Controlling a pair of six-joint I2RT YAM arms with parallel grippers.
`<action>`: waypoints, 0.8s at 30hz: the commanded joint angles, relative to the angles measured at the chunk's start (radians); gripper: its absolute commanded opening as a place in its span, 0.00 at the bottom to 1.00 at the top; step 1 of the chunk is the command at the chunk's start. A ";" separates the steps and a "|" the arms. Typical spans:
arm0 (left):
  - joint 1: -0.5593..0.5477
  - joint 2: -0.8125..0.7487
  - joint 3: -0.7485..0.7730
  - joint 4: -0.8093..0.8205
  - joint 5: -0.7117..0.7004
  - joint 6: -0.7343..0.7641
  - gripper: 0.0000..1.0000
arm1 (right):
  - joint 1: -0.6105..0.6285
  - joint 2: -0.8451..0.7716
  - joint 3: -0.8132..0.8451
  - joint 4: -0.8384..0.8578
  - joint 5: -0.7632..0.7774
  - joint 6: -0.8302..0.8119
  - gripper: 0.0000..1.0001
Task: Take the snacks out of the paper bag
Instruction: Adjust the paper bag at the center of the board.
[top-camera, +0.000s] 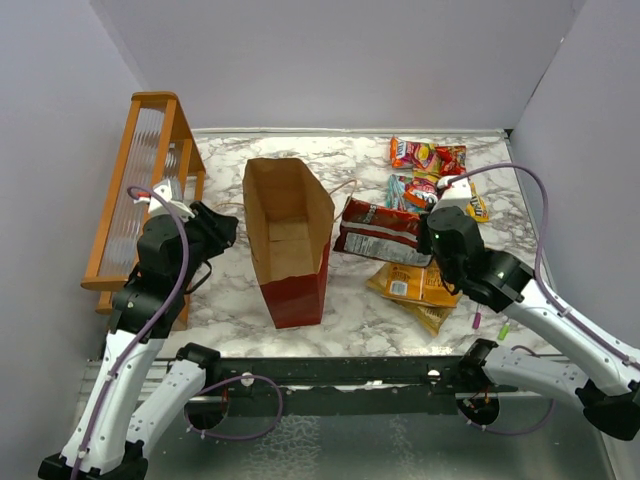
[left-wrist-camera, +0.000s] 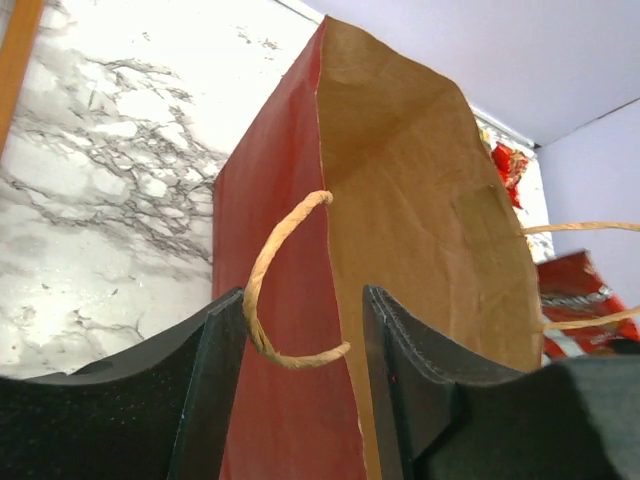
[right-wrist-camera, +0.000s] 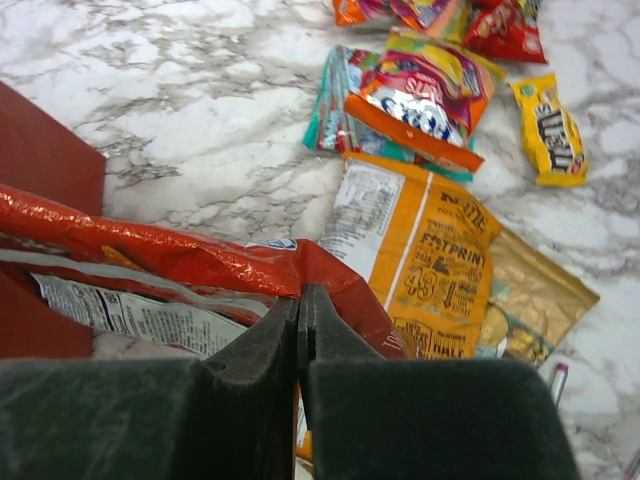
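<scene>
Unloading: lay red chip packet (right-wrist-camera: 150, 260), pinched in closed right gripper (right-wrist-camera: 300, 300), among snacks (right-wrist-camera: 420, 90) toward right edge of table (top-camera: 230, 300); draw left gripper (left-wrist-camera: 300, 300), part-open beside paper bag (left-wrist-camera: 420, 180) wall, clear gently.

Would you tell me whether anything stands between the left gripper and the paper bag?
Nothing visible does. The left gripper is open, and the edge of the paper bag shows just beyond its fingers, with only the bag's own twisted handle there.

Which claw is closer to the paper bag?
Left. The left gripper is at the paper bag's left side, its handle between the open jaws; the right gripper sits past the bag's right side, at the red chip bag.
</scene>
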 joint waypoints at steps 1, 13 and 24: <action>-0.001 -0.006 0.047 0.011 0.008 0.030 0.59 | -0.041 0.080 0.012 -0.176 0.126 0.188 0.01; 0.000 -0.017 0.220 -0.060 0.051 0.138 0.83 | -0.610 0.191 -0.233 0.207 -0.376 0.168 0.11; -0.001 -0.025 0.268 -0.072 0.030 0.169 0.85 | -0.620 0.174 -0.282 0.228 -0.248 0.195 0.53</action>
